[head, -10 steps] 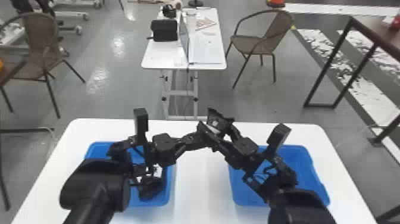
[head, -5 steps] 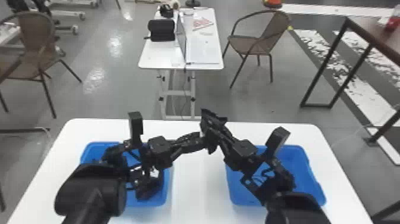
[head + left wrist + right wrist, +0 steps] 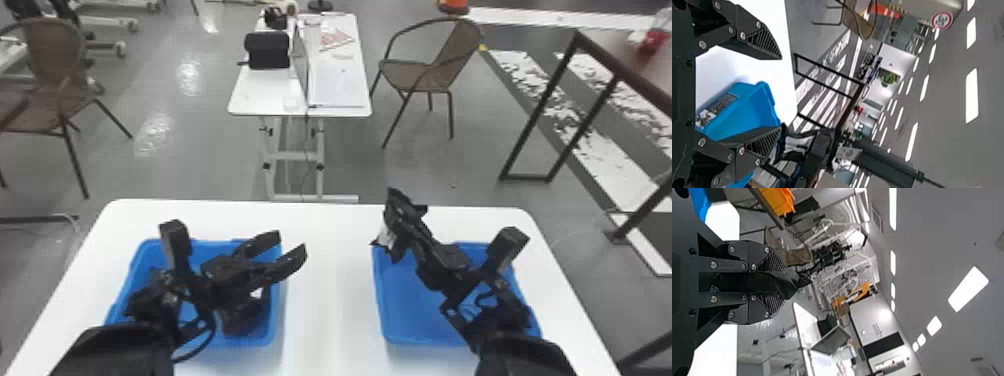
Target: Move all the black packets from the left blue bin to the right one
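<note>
Over the inner edge of the left blue bin, my left gripper is open and holds nothing. In the left wrist view the spread fingers of the left gripper have the blue bin behind them. My right gripper is above the far inner corner of the right blue bin, shut on a black packet. The right wrist view shows the right gripper pinching the black packet. Something dark lies in the left bin, partly hidden by the left arm.
Both bins stand on a white table, with a strip of tabletop between them. Beyond its far edge are another white table, a brown chair and a dark-framed table.
The grippers met over the middle of the table before. The left has opened and drawn back left; the right has moved right with the black packet in it.
</note>
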You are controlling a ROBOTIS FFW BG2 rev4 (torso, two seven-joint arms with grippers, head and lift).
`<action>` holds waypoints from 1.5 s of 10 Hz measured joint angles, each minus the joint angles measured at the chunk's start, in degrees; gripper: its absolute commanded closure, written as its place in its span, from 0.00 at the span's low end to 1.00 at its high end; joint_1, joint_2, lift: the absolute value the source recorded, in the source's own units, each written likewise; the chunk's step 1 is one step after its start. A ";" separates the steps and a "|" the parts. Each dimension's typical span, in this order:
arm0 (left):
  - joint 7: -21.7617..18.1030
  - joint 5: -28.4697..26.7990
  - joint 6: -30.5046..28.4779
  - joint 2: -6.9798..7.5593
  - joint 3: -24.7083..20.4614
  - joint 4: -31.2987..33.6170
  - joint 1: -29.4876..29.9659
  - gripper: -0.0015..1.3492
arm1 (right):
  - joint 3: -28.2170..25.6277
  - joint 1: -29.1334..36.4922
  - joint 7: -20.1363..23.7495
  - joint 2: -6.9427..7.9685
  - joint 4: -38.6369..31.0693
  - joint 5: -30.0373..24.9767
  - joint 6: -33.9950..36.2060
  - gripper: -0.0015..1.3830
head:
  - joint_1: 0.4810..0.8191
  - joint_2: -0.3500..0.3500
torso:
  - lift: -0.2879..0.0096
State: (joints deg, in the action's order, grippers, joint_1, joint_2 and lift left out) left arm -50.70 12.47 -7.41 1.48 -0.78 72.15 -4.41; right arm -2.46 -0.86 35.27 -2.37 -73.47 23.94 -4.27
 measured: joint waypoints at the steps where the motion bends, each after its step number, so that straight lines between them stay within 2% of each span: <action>1: 1.57 0.76 -0.24 0.12 -2.54 2.64 2.51 0.10 | -2.12 -0.61 0.03 -0.58 4.21 0.25 0.03 0.88 | 0.63 0.38 | 0.97; 2: 2.10 1.10 -0.51 0.06 -5.19 4.49 4.31 0.10 | -3.34 -2.05 0.06 -1.59 9.74 0.25 0.02 0.88 | 0.63 0.38 | 0.97; 3: 2.33 1.18 -0.64 0.01 -7.39 5.63 5.38 0.10 | -3.71 -3.93 0.06 -3.05 15.16 -0.68 -0.02 0.83 | 0.63 0.38 | 0.97; 5: 3.18 0.84 -0.62 -0.20 -10.32 7.10 6.50 0.10 | -4.36 -7.51 -0.50 -4.92 22.62 -4.15 -1.29 0.13 | 0.63 0.39 | 0.97; 6: 3.55 0.13 -1.05 -0.27 -10.93 7.28 6.62 0.10 | -5.48 -8.08 -2.29 -5.00 23.03 -5.28 -3.34 0.01 | 0.63 0.37 | 0.97; 7: 4.09 -1.01 -2.88 -0.43 -11.12 7.29 6.62 0.11 | -6.18 -7.03 -5.20 -4.67 20.01 -3.85 -5.33 0.10 | 0.63 0.35 | 0.97; 9: 7.61 -3.12 -9.12 -1.32 -11.31 7.35 7.00 0.12 | -8.39 -2.81 -6.86 -3.18 10.22 1.12 -7.60 0.20 | 0.63 0.32 | 0.97; 11: 11.18 -5.77 -17.57 -1.47 -11.24 7.39 6.43 0.16 | -9.44 1.14 -6.79 -2.65 2.84 5.33 -7.83 0.21 | 0.63 0.30 | 0.97; 13: 12.07 -10.78 -24.38 -1.47 -11.08 7.13 3.93 0.17 | -9.43 3.80 -6.74 -2.28 -0.63 7.86 -7.85 0.21 | 0.63 0.30 | 0.97; 14: 12.03 -12.55 -26.39 -0.94 -10.48 5.61 1.93 0.17 | -9.41 4.39 -6.71 -1.86 -1.16 8.55 -7.85 0.21 | 0.63 0.31 | 0.97; 15: 12.02 -12.56 -27.35 0.39 -9.07 2.88 -0.46 0.18 | -9.41 4.74 -6.71 -1.46 -1.33 9.07 -7.86 0.21 | 0.63 0.31 | 0.97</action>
State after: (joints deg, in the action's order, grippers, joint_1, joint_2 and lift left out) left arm -38.67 -0.09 -34.76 1.87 -9.85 75.02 -4.87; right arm -11.86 3.88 28.56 -3.82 -74.81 33.01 -12.13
